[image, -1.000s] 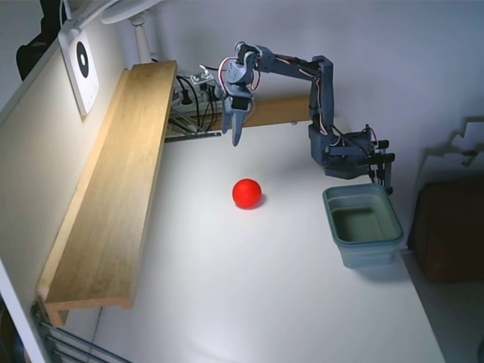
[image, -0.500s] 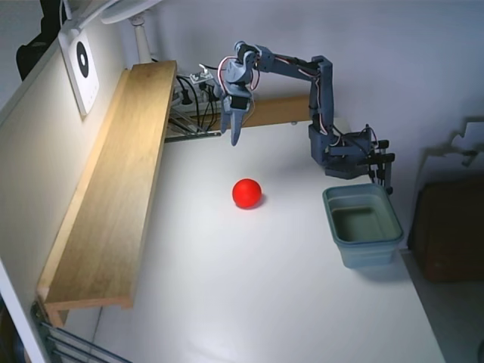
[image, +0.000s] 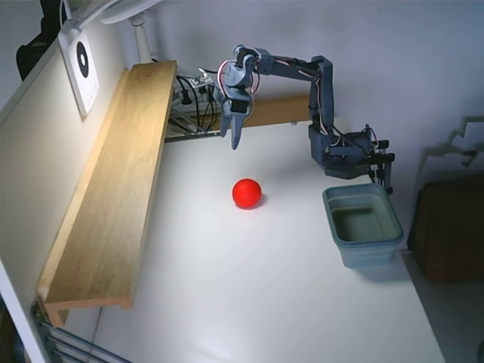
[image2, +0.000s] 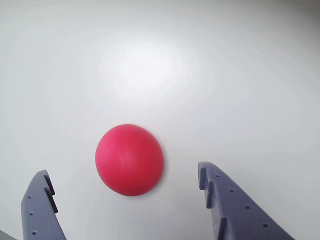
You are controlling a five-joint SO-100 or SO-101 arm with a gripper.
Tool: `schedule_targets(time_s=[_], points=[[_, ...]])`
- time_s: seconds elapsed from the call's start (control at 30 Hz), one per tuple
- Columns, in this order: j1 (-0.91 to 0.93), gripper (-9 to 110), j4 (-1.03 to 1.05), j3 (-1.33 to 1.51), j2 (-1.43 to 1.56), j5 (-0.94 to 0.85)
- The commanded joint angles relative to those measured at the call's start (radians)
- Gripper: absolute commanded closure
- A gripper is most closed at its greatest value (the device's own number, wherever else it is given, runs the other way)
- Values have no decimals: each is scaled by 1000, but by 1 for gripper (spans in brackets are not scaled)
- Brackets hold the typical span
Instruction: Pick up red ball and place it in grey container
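Gripper (image2: 122, 182), its matte blue-grey plastic jaws spread wide and empty, hangs above the smooth red ball (image: 246, 193) resting on the white table (image: 249, 287), well apart from the round-cornered grey container (image: 363, 224).

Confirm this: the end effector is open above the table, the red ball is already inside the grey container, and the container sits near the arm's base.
One thing is wrong: the red ball is not inside the grey container. The fixed view shows it lying on the white table, well apart from the container, which holds nothing. The rest stands: the end effector is open above the table, as the wrist view shows.
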Motion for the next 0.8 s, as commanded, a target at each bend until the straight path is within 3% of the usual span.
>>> schedule_targets(time_s=[0.0, 0.77], points=[[8, 63, -45, 45, 63, 2], [8, 63, -393, 503, 173, 2]])
